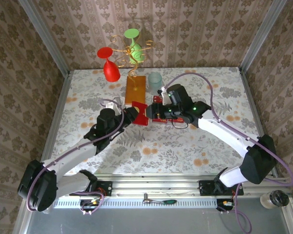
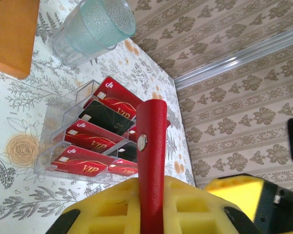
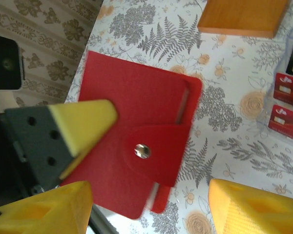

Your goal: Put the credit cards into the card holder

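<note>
My left gripper (image 2: 151, 207) is clamped on the flat red snap-flap card holder (image 3: 136, 126), holding it on edge near the clear tiered plastic stand (image 2: 48, 127) of red striped credit cards (image 2: 90, 139). My right gripper (image 3: 154, 209) hovers beside it, jaws apart. I'd pinch only the snapped flap and peel gently.

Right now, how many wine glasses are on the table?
2: a red wine glass hangs upside down from a gold wire rack, and a green wine glass is just right of it, higher up. None looks hidden.
</note>
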{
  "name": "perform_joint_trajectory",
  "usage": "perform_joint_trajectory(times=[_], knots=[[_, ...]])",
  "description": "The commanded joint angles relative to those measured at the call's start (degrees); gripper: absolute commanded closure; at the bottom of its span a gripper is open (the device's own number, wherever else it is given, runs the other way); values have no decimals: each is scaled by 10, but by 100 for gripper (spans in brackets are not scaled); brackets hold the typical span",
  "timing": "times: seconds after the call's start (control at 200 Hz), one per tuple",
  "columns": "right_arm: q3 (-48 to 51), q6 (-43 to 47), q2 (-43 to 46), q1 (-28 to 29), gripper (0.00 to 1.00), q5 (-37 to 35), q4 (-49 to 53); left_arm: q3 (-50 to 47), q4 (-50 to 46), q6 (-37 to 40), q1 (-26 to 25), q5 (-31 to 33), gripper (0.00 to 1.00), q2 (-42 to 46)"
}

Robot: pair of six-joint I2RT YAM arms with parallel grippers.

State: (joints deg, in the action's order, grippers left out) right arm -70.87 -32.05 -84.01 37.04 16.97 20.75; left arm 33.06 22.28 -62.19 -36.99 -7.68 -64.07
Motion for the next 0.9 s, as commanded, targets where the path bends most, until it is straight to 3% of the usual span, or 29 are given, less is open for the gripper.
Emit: perform_joint_trajectory(times=[0.0, 0.48, 0.895], knots=[[-26, 30, -29, 16, 35, -66, 43, 13, 13, -25, -8, 32, 100, -3], [-69, 31, -104, 48, 36, -96, 9, 7, 50, -64, -25, 44, 100, -19], [16, -2, -97, 40, 49, -326, 34, 8, 62, -73, -39, 47, 100, -11]])
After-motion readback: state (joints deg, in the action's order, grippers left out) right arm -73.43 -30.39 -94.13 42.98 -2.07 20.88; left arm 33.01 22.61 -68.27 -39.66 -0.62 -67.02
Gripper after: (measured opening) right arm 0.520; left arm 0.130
